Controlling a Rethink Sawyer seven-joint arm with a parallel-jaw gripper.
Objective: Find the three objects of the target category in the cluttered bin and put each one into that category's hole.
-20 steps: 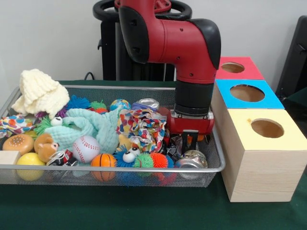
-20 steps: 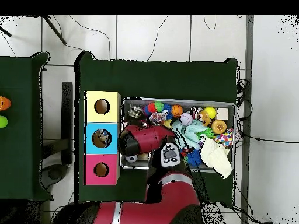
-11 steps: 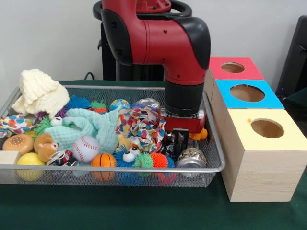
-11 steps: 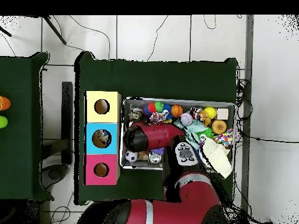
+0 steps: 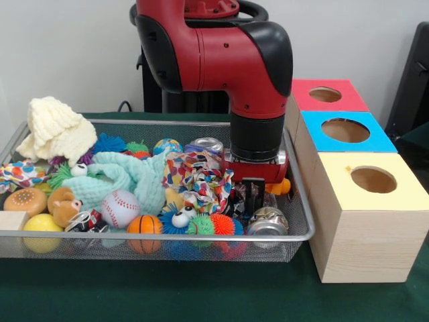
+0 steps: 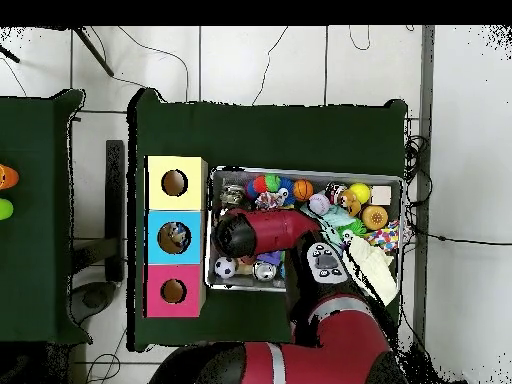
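The wire bin is packed with toys, cloths and cans. My gripper hangs low in its right end, just above a dark crumpled wrapper and behind a crushed silver can. Another can lies to the left of the wrist. From overhead the arm covers the bin's left part, and the gripper is hidden under it. Three wooden boxes stand beside the bin, each with a hole in its top: yellow, blue and red.
A multicoloured cloth and a mint cloth lie mid-bin. Around them are a baseball, a small basketball, spiky balls and a cream knitted hat. A soccer ball shows overhead.
In the front view the arm has swung left and the gripper has shifted a little left inside the bin, away from the boxes. The objects have not visibly moved.
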